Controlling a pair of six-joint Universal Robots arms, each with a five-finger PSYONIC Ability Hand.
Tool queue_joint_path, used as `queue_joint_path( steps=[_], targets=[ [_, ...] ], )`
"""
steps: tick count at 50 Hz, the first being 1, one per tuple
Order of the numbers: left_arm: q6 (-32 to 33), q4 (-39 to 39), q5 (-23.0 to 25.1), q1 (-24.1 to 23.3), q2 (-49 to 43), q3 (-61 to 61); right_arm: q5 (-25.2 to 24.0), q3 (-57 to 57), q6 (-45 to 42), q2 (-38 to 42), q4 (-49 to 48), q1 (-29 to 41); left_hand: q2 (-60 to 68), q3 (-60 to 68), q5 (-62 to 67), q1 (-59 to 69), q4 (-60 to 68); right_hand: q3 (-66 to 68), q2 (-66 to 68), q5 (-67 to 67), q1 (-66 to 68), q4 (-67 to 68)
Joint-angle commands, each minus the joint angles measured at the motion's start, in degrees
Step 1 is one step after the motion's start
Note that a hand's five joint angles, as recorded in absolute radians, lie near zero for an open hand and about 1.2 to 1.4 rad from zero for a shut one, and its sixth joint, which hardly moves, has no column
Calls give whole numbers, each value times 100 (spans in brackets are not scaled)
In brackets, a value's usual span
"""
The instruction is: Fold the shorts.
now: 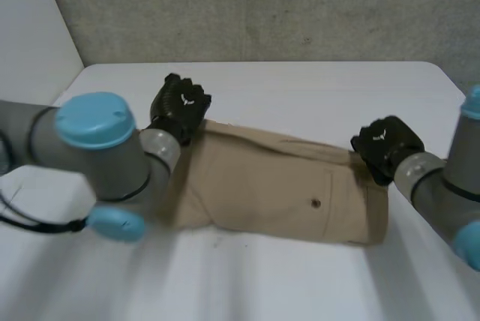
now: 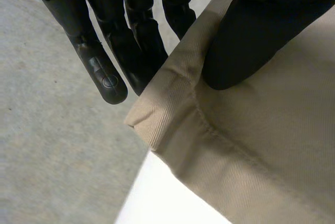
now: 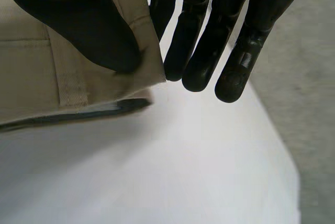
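Ideally, the left hand [image 1: 180,108] and right hand [image 1: 384,145], each pinching a far corner of the shorts [image 1: 277,186], should lift evenly together.

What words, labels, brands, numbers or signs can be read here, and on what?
No text reads as words or numbers.
On the left hand: a small white emblem on its back, too small to read.
On the right hand: the same white emblem, too small to read.
On the fingers of the left hand: a round moulded mark, no letters legible.
On the shorts: no label or print visible.
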Motion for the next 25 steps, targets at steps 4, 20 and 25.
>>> queue_joint_path(
  steps=[4,20,25],
  targets=[
    [149,561,5,57,-2064,1938,430,-894,-36,1239,-1334,293,1153,1181,1471,1411,1129,1225,1277,1283,2523,1188],
    [-97,1125,-48,-75,-688,245,457,-412,992,134,-1555,266,-5847,-5819,-5529,-5589,-5871,-5775,-5723,-5717,-4477,-5812],
    [-895,1072,-30,-84,410,-915,264,264,1115,-570,-871,21,-5847,-5819,-5529,-5589,-5871,-5775,-5723,-5717,-4477,-5812]
  ],
)
